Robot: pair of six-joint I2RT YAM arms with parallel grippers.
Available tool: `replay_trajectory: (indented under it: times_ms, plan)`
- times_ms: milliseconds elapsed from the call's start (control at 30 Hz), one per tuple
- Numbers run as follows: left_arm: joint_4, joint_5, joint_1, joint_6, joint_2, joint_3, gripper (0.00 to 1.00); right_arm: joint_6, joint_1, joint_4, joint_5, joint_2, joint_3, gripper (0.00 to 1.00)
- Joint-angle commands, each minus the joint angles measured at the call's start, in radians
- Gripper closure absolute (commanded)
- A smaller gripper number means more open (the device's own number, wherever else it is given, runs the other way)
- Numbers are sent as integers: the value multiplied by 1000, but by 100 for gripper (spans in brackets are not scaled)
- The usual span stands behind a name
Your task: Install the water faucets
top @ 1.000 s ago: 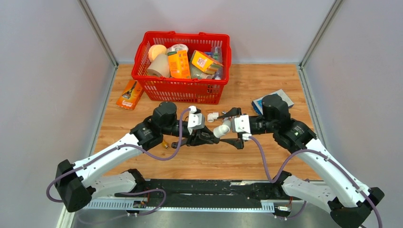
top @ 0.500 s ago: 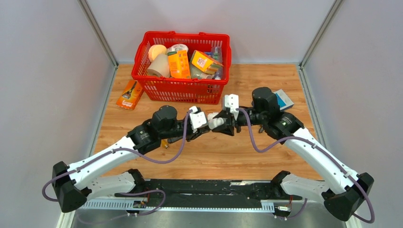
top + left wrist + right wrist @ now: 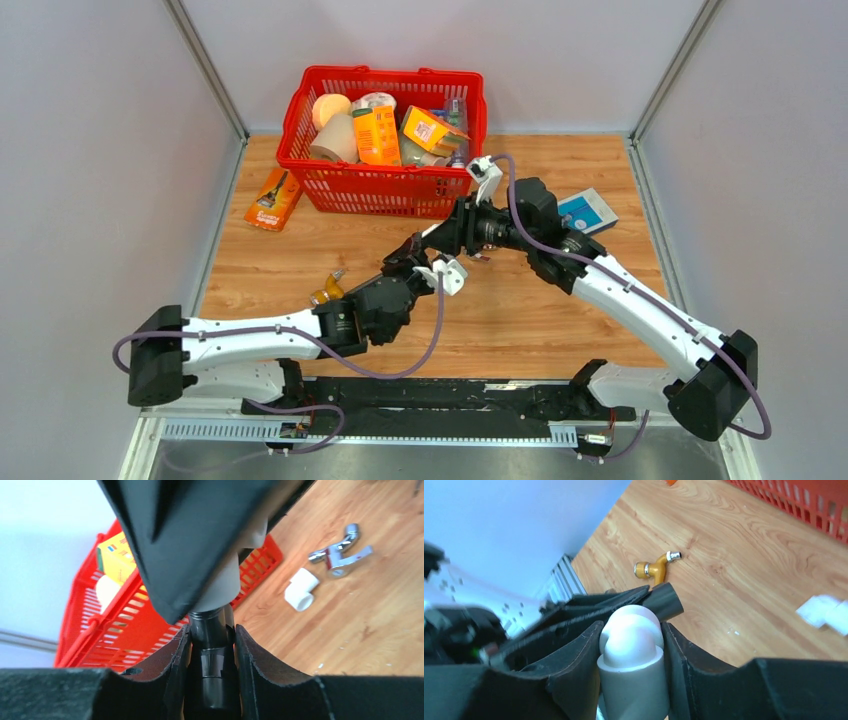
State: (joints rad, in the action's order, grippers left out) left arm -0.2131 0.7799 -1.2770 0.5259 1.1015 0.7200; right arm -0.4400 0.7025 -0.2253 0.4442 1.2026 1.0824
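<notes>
My left gripper (image 3: pixel 212 630) is shut on the dark grey faucet (image 3: pixel 214 680), its threaded end pointing up out of the jaws. That end meets a white elbow fitting (image 3: pixel 631 680), on which my right gripper (image 3: pixel 630 625) is shut. A dark tube end (image 3: pixel 665 602) shows just behind the elbow. In the top view the left gripper (image 3: pixel 408 260) and the right gripper (image 3: pixel 440 240) meet nose to nose above the table's middle, and the faucet is hidden between them. A chrome faucet (image 3: pixel 340 555) and a second white elbow (image 3: pixel 301 589) lie loose on the wood.
A red basket (image 3: pixel 385 190) full of groceries stands at the back. An orange packet (image 3: pixel 272 198) lies to its left and a blue box (image 3: pixel 586 210) at the right. A brass fitting (image 3: pixel 328 290) lies beside the left forearm.
My right gripper has reached back and shut on the white elbow. The left arm has swung the faucet round, so both parts now meet nearer the basket.
</notes>
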Motion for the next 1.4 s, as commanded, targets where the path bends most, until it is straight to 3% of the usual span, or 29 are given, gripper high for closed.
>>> replay_trajectory:
  times_ms: [0, 67, 133, 200, 267, 300, 333, 367, 400, 533, 767, 833, 1033, 1267, 1367]
  plan:
    - [-427, 144, -73, 200, 33, 41, 100, -290, -18, 20, -322, 38, -42, 98]
    - [-364, 139, -73, 175, 41, 55, 100, -299, -21, 20, -317, 29, -26, 87]
    - [-280, 111, -62, 116, 22, 58, 100, -255, -29, 20, -303, 19, 7, 66]
    - [-151, 49, -32, 1, -21, 68, 100, -217, -50, 21, -273, -1, 30, 52]
    - [-19, -104, 21, -124, -75, 76, 100, -142, -89, 30, -205, -26, 50, 40]
    - [24, -147, 59, -185, -112, 78, 100, -91, -98, 29, -190, -47, 60, 14]
    - [88, -241, 76, -213, -129, 79, 100, -41, -104, 29, -173, -64, 68, 0]
    - [122, -284, 123, -265, -162, 79, 100, 10, -110, 32, -159, -86, 73, 0]
    - [197, -435, 151, -292, -179, 91, 100, 77, -110, 32, -139, -103, 71, 0]
    - [374, -814, 320, -397, -224, 133, 100, 326, -110, 35, -110, -193, 44, 0]
    - [536, -1403, 491, -397, -181, 232, 100, 924, -110, 44, 288, -363, -102, 0]
    - [560, -1522, 516, -391, -140, 269, 100, 1016, -110, 44, 321, -386, -122, 0]
    - [632, -1685, 533, -333, -23, 389, 100, 1156, -110, -49, 497, -351, -84, 0]
    - [698, -1720, 533, -277, 69, 478, 100, 1192, -110, -115, 599, -265, -30, 4]
    - [715, -1723, 533, -259, 92, 499, 100, 1186, -110, -117, 631, -233, -7, 12]
